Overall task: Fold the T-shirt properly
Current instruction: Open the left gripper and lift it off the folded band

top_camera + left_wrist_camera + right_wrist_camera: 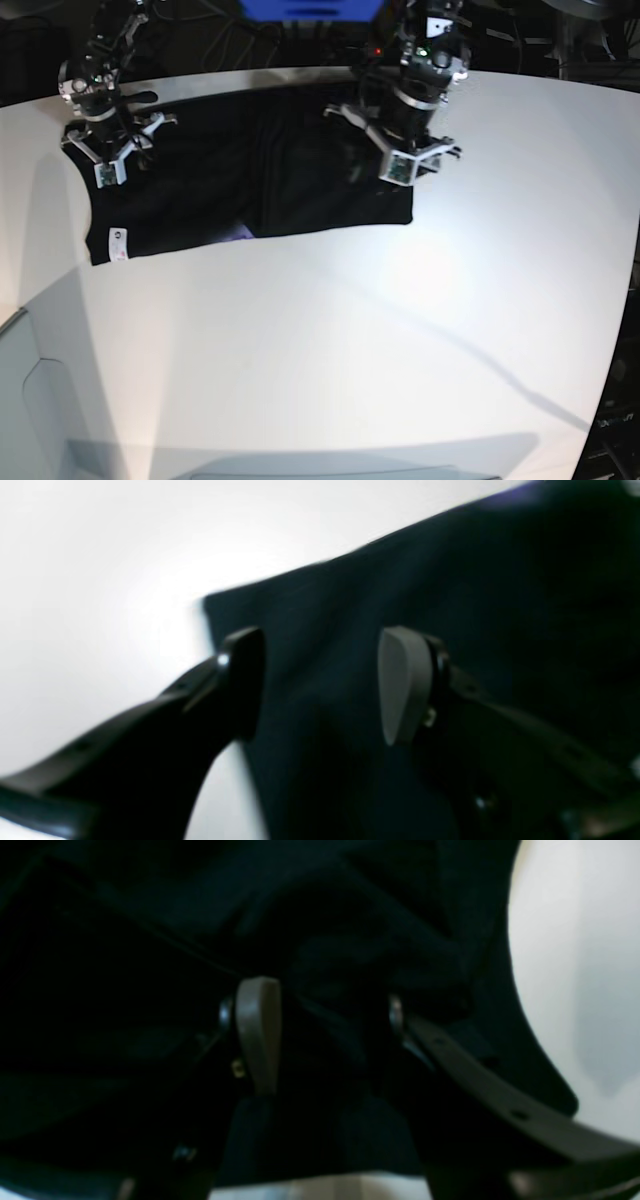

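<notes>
**Smoothing the fold at the bench's far edge**

The T-shirt [250, 190] is lying folded along the far edge of the bench [350, 350]. Both the left end effector [405, 150] and right end effector [110, 150] are hovering agape, gripping nothing. Regrasp at corners, pulling evenly.

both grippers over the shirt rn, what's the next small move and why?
Probably lift the left gripper straight up, clear of the T-shirt. Its jaws stand open with only flat cloth between them, near a corner of the fold. The right gripper also looks open, over bunched cloth. The white tag edge looks flat.
</notes>
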`<state>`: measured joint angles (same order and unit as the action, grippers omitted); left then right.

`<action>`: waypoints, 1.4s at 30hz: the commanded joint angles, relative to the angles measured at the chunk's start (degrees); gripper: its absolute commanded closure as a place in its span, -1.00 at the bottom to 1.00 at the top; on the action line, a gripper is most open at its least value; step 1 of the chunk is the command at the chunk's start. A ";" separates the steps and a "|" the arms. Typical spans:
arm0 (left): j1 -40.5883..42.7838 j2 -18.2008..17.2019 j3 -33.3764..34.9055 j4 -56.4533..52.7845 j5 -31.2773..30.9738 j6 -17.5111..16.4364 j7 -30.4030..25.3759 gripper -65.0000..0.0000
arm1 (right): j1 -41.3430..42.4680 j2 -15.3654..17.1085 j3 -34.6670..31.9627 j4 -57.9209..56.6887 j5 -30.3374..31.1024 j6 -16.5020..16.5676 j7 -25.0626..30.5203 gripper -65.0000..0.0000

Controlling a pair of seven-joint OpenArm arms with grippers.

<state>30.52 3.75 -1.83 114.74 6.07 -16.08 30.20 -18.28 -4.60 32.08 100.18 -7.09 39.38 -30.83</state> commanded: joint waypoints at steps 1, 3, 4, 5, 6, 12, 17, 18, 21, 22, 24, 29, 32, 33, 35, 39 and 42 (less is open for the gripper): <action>0.82 0.16 -0.94 0.91 -2.94 -0.50 -1.32 -0.08 | -0.13 0.16 0.06 0.43 -0.60 0.62 -0.69 0.16; 2.05 -0.89 -3.14 0.91 -7.25 -0.58 -1.23 -0.08 | -0.05 0.16 0.06 0.43 -0.60 0.62 -0.69 0.16; 2.66 -2.39 -3.49 0.82 -9.19 -0.58 -1.23 -0.08 | -0.05 0.16 0.06 0.43 -0.60 0.62 -0.69 0.16; 3.19 -3.62 -3.14 0.82 -11.03 -0.58 -1.23 -0.08 | -0.05 0.16 0.06 0.43 -0.60 0.62 -0.69 0.16; 3.63 -4.76 -2.17 0.82 -12.88 -0.58 -1.23 -0.08 | 0.04 0.16 0.06 0.43 -0.60 0.62 -0.69 0.16; 4.77 -9.86 5.21 -0.50 -16.75 -0.14 -1.23 -0.08 | 0.83 0.16 0.06 0.43 -0.60 0.62 -0.69 0.16; 4.25 -10.12 8.55 -4.72 -16.48 -0.14 -1.23 -0.08 | 1.10 0.16 0.06 0.70 -0.60 0.62 -0.69 0.16; 4.25 -9.95 8.73 -5.60 -16.48 -0.14 -1.23 -0.08 | 1.10 0.07 0.06 0.79 -0.60 0.62 -0.69 0.16; 2.84 -10.03 9.78 -8.06 -16.48 -0.14 -1.23 -0.08 | 1.18 0.07 0.14 1.14 -0.51 0.62 -0.69 0.16; 2.49 -10.03 9.96 -8.85 -16.48 -0.14 -1.23 -0.08 | 1.18 0.07 0.23 1.84 -0.34 0.62 -0.69 0.16; 1.96 -10.03 9.87 -10.43 -16.48 -0.14 -1.23 -0.08 | 1.10 -0.01 0.23 3.86 -0.25 0.62 -0.69 0.16; 1.43 -10.03 9.78 -11.31 -16.57 -0.14 -1.23 -0.08 | 1.10 -1.86 0.41 9.05 -0.25 0.62 -0.69 0.16; 1.43 -10.03 9.78 -10.96 -16.57 -0.14 -1.23 -0.08 | 1.27 -2.48 0.41 10.54 -0.25 0.62 -0.69 0.16; 1.43 -10.03 9.78 -10.96 -16.57 -0.14 -1.23 -0.08 | 1.98 -2.56 0.50 10.54 -0.51 0.62 -0.69 0.16; 1.43 -10.03 9.87 -10.96 -16.57 -0.14 -1.23 -0.08 | 3.47 -2.56 2.61 10.46 -0.60 0.62 -0.78 0.16; 1.43 -10.03 9.96 -10.96 -16.57 -0.14 -1.40 -0.09 | 6.63 -2.48 6.83 8.61 -0.42 0.62 -0.78 0.10; 1.43 -9.95 9.96 -10.96 -16.57 -0.06 -1.40 -0.09 | 8.39 -2.21 8.50 5.97 -0.42 0.62 -0.78 -0.09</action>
<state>31.70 -6.28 8.03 103.07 -10.41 -16.25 28.51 -10.31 -7.27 40.36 105.12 -8.10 39.44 -32.91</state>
